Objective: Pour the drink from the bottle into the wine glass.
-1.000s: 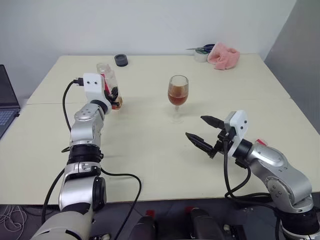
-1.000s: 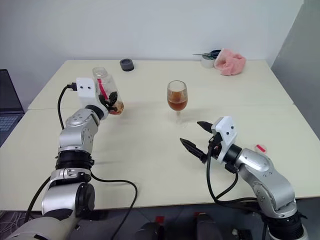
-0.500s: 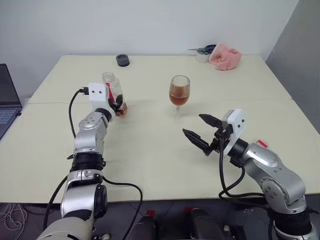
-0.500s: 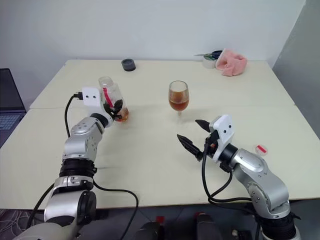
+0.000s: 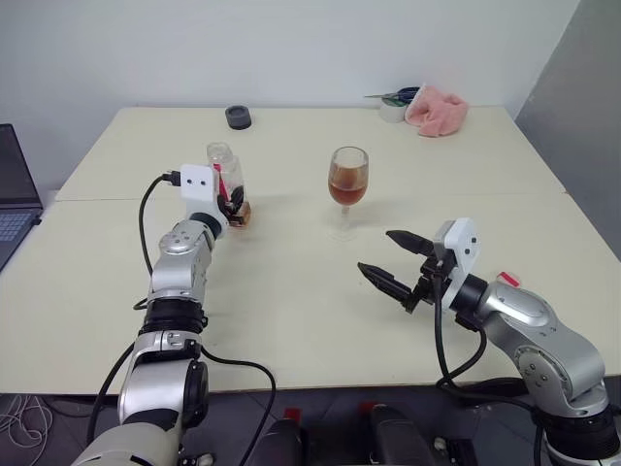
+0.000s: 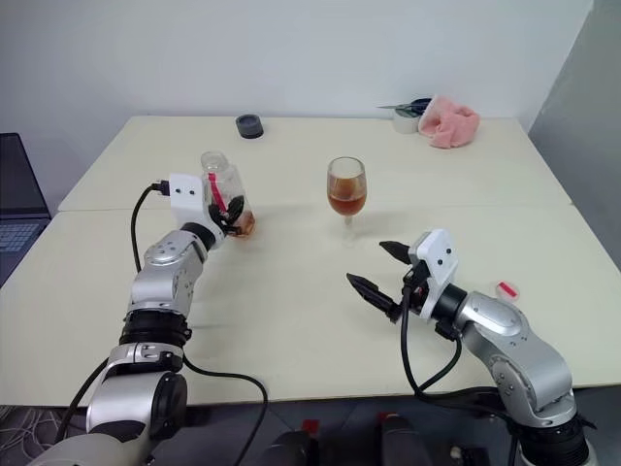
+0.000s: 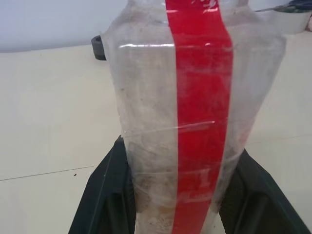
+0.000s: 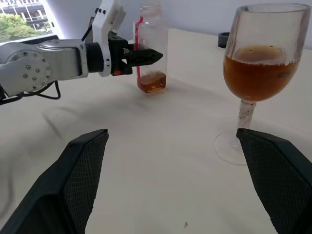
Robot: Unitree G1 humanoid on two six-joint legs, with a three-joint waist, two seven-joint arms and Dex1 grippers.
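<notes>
The bottle point(image 5: 229, 182) stands upright and uncapped, a red strip down its side, left of the table's middle. A little amber drink point(image 8: 151, 82) sits in its bottom, and its base is at the table top. My left gripper point(image 5: 231, 197) is shut on its lower half, one black finger point(image 7: 105, 195) on each side. The wine glass point(image 5: 347, 183) stands well to the right, its bowl about half full of the same amber drink point(image 8: 257, 75). My right gripper point(image 5: 375, 252) hovers open in front of the glass, with nothing between its fingers point(image 8: 78, 180).
A small red-and-white cap point(image 5: 506, 280) lies by my right forearm. At the back stand a black round object point(image 5: 238, 116), a tape roll point(image 5: 391, 108) and a pink cloth point(image 5: 436, 108). A laptop point(image 5: 14, 198) sits off the table's left edge.
My left gripper has come down a little with the bottle, and the bottle has gone from tilted to upright. The right gripper has kept its place; the camera shifted slightly.
</notes>
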